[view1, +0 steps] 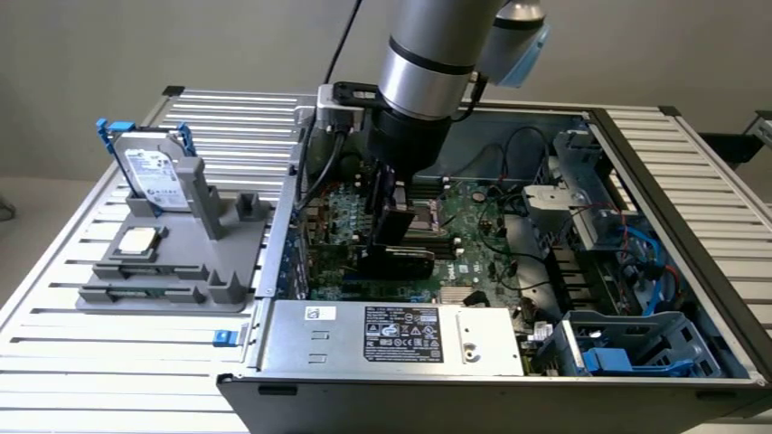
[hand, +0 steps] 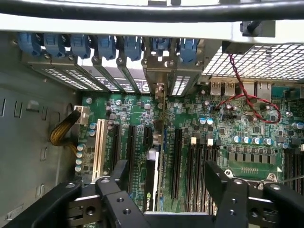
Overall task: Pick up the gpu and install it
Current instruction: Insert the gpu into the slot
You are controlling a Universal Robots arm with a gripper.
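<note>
The gpu (view1: 399, 259) stands on edge on the green motherboard (view1: 483, 226) inside the open computer case, its black cover facing the front. In the wrist view the gpu (hand: 151, 190) appears edge-on as a thin card seated along an expansion slot. Its silver end bracket (hand: 159, 71) lines up with the rear slot openings. My gripper (view1: 395, 221) hangs right above the card. It is open: the black fingers (hand: 118, 178) stand wide apart on either side of the card, with a gap on each side.
A grey fixture (view1: 169, 271) at the exterior view's left holds the silver hard drive (view1: 157, 172) and the processor chip (view1: 136, 240). The power supply (view1: 386, 334) sits at the case front. Blue slot clips (hand: 109, 45), a red-black cable (hand: 251, 102) and memory slots (hand: 194, 166) surround the card.
</note>
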